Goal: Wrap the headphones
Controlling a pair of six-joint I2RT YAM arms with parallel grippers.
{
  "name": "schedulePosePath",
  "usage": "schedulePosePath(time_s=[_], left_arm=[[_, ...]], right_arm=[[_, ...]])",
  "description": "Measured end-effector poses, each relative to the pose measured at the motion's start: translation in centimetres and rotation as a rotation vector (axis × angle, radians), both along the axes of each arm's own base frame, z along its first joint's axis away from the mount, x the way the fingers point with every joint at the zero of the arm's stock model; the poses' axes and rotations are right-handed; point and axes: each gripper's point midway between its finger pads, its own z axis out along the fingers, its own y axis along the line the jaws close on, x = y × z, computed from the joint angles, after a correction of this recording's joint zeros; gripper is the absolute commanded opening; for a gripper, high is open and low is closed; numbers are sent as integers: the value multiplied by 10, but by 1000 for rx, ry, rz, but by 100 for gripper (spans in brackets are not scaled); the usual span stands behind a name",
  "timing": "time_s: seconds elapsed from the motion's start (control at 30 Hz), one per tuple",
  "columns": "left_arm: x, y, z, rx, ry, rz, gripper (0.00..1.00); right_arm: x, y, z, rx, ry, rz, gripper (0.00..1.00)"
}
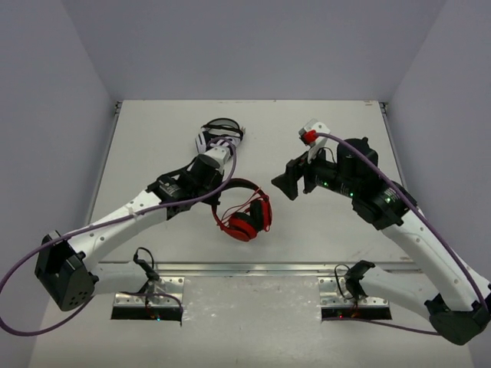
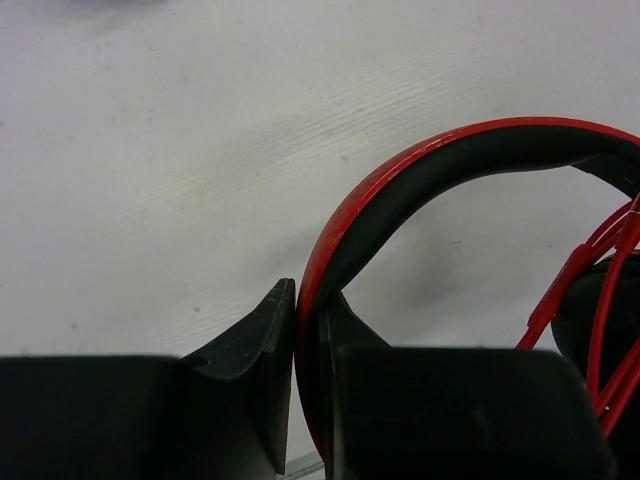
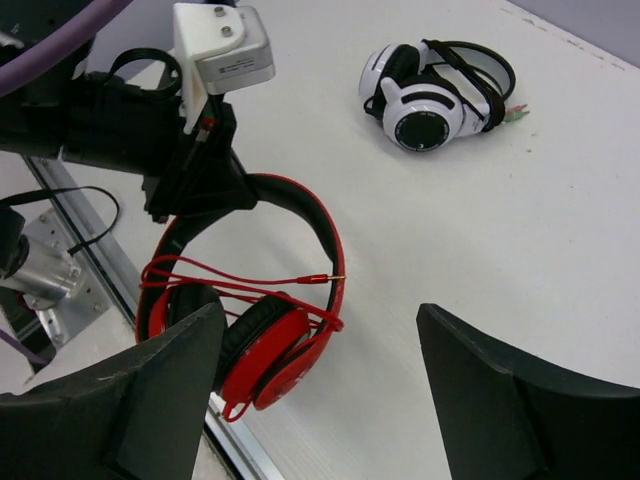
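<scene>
The left hand (image 2: pixel 307 320) is shut tight on the red and black band of the red headphones (image 1: pixel 245 218), with one black finger (image 2: pixel 255 350) on each side of the band. The red headphones are by the near edge of the table (image 1: pixel 345 230), about in the middle, between the two arms. Their black ear pads sit close together, below the band. The thin red cord (image 3: pixel 240 275) runs in a few lines from one side of the band to the other, just above the ear pads. Its little metal plug (image 3: pixel 325 279) points at the band. I cannot tell if the ear cups rest on the table or hang just over it. The right hand (image 1: pixel 287 184) is open, with its two fingers wide apart and nothing in them. It is to the right of the red headphones and does not touch them. The white headphones (image 3: pixel 430 100) lie nearer the far edge, well apart from the red ones.
</scene>
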Motion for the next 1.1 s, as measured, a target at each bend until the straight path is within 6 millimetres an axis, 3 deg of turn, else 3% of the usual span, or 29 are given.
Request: schedulePosePath(time_s=[0.17, 0.37, 0.57, 0.8, 0.97, 1.1], left_arm=[[15, -34, 0, -33, 21, -110, 0], [29, -78, -20, -71, 85, -278, 0], [57, -124, -21, -82, 78, -461, 0], [78, -143, -46, -1, 87, -598, 0], [114, -168, -68, 36, 98, -622, 0], [146, -190, -75, 59, 76, -655, 0]], right_arm=[[-27, -18, -1, 70, 22, -32, 99], [-52, -39, -9, 106, 51, -75, 99], [-69, -55, -6, 126, 50, -107, 99], [-83, -65, -19, 133, 61, -108, 99], [-89, -69, -39, 99, 103, -110, 99], [-94, -72, -44, 98, 106, -105, 99]])
